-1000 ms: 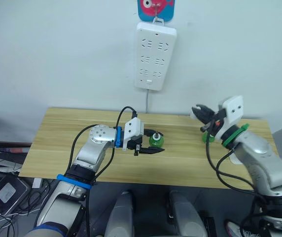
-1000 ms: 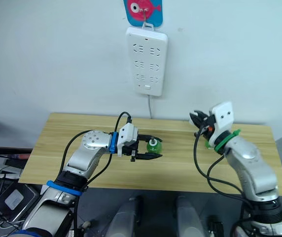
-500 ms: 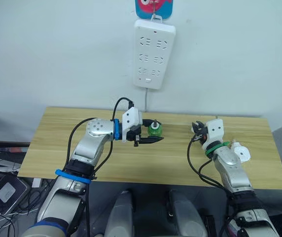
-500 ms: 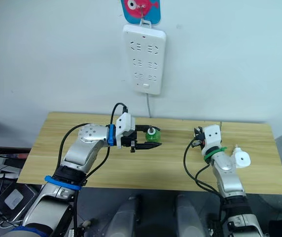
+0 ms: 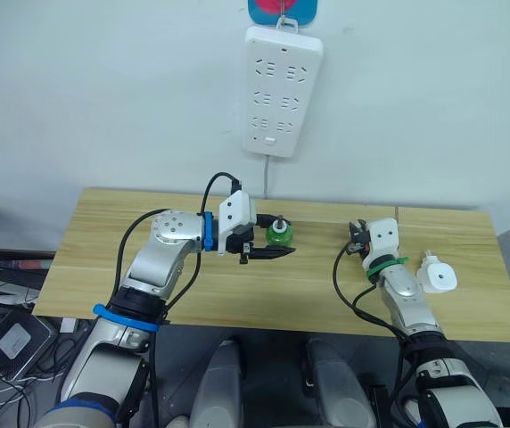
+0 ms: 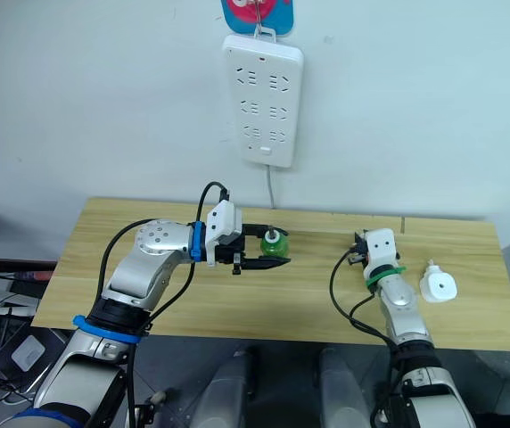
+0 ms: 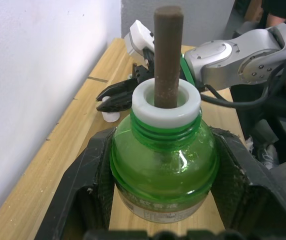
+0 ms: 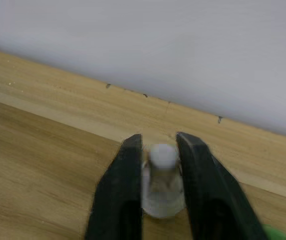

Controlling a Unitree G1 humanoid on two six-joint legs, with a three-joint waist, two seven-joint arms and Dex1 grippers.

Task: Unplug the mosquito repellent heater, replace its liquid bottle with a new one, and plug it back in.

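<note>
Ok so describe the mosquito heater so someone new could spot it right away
Start at the wooden table under the white power strip on the wall. Near the table's right end, beside the right arm, lies the mosquito repellent heater: small, rounded and all white, unlike the green bottle in the left claw.

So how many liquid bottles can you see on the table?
1: a green bottle between the left gripper's fingers at mid-table. Another may be hidden behind the right gripper.

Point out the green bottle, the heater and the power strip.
green bottle (image 7: 163,170), left wrist view, its belly.
heater (image 6: 437,286), right eye view, its round top.
power strip (image 5: 281,89), left eye view, its face.
</note>
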